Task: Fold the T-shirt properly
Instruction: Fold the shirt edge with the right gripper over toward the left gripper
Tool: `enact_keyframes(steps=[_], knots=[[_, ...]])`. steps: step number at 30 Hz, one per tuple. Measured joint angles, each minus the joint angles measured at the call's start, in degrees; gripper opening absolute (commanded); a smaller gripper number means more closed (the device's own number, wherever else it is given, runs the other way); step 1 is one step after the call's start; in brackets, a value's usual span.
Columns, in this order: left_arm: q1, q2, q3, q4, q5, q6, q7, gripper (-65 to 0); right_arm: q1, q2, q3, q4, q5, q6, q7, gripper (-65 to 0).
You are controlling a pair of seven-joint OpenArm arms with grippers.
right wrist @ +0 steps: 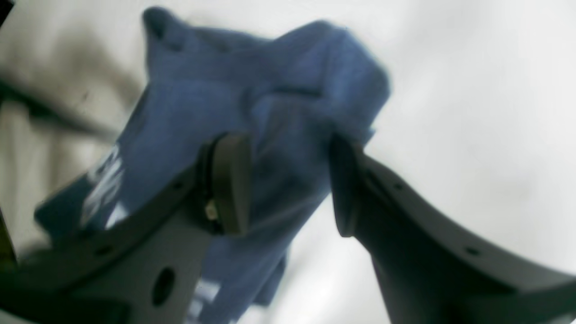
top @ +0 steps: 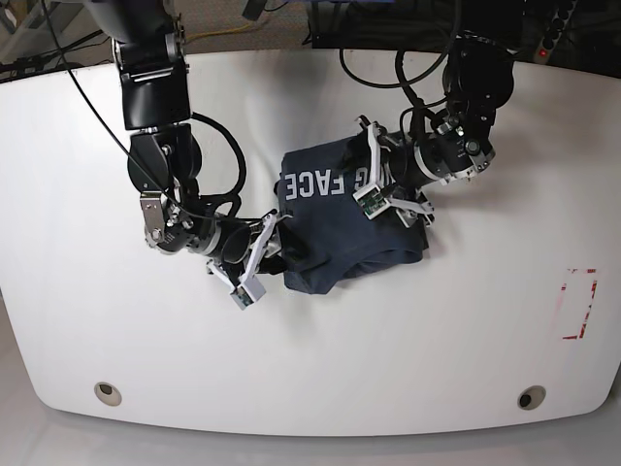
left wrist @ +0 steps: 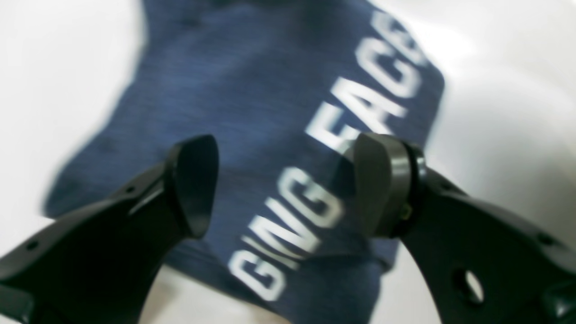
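Observation:
The T-shirt, dark blue with white lettering, lies folded into a compact bundle in the middle of the white table. My left gripper hovers over the bundle's back right part, by the lettering. In the left wrist view this gripper is open above the printed face of the T-shirt, with nothing between its fingers. My right gripper stands at the bundle's front left edge. Seen from the right wrist, that gripper is open too, with the rumpled T-shirt behind it.
A red-outlined rectangle is marked on the table at the far right. Two round fittings sit near the front edge. Cables trail across the back of the table behind the arms.

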Motion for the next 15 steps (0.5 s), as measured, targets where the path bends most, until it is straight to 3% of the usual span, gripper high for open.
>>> enact_keyframes(steps=[6, 10, 15], knots=[[0.26, -1.27, 0.02, -7.37, -0.48, 0.20, -1.01, -21.8, 3.19, -0.59, -0.15, -9.49, 0.28, 0.04, 5.44, -38.8], [0.11, -3.67, -0.11, -9.94, -2.36, 0.15, -2.58, -25.1, 3.93, -0.31, -0.46, -17.59, 0.11, 0.22, 12.59, -38.8], [0.00, -5.09, 0.20, -9.97, -2.40, 0.15, -2.89, -25.7, 6.78, -0.48, -4.04, -27.34, -5.29, 0.72, 21.53, -38.8]])
